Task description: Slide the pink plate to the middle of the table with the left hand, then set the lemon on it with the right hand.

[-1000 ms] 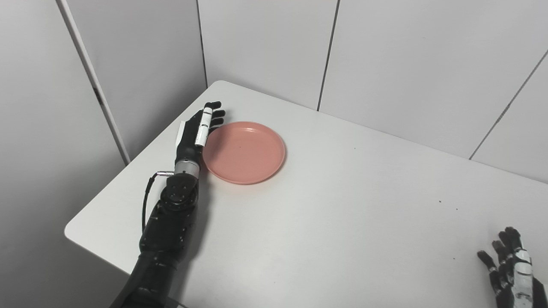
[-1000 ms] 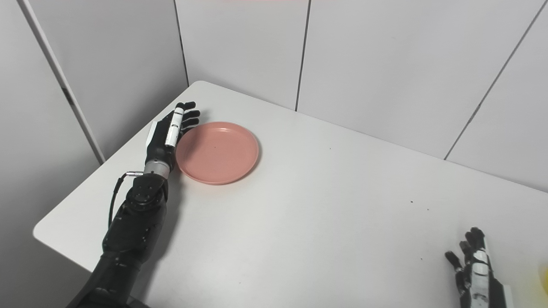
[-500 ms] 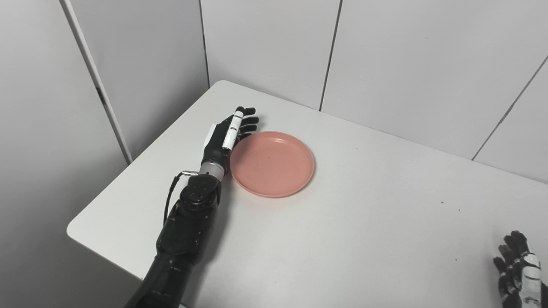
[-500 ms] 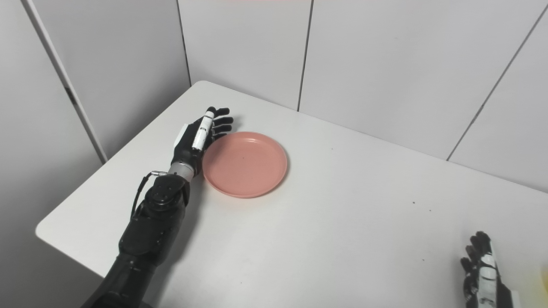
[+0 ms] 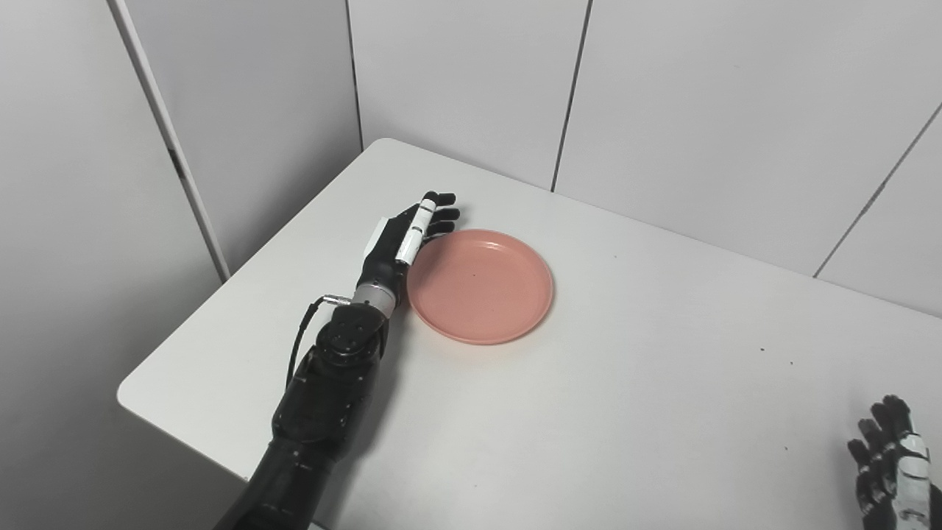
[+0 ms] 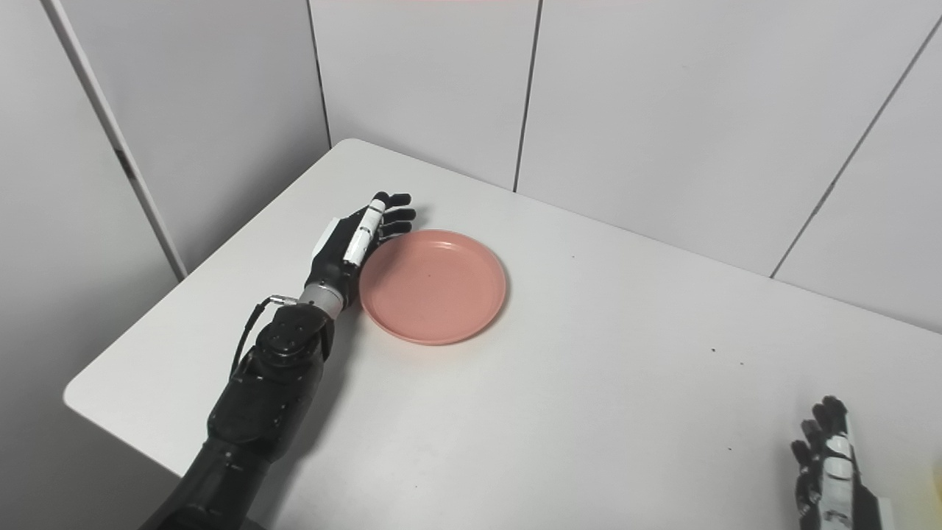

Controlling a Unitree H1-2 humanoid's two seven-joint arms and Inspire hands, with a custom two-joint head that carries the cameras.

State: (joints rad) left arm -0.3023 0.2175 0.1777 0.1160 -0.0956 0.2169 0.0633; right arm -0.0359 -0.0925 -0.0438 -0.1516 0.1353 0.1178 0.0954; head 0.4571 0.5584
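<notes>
A round pink plate [image 5: 480, 285] lies flat on the white table [image 5: 603, 412], left of its middle. My left hand [image 5: 401, 239] stands on edge against the plate's left rim, open, fingers bent at the knuckles and pointing right. My right hand [image 6: 828, 460] rests open at the bottom right corner, fingers spread, holding nothing. A sliver of yellow [image 6: 936, 482] shows at the right border of the right eye view, perhaps the lemon; the rest of it is out of frame.
Grey wall panels [image 5: 662, 96] close in the table's far side and its left. The table's rounded left corner [image 5: 136, 390] is near my left forearm. A few dark specks [image 5: 762, 349] dot the tabletop on the right.
My left hand has pushed the plate to the right and a little toward me across the table. The right hand has stayed put at the bottom right.
</notes>
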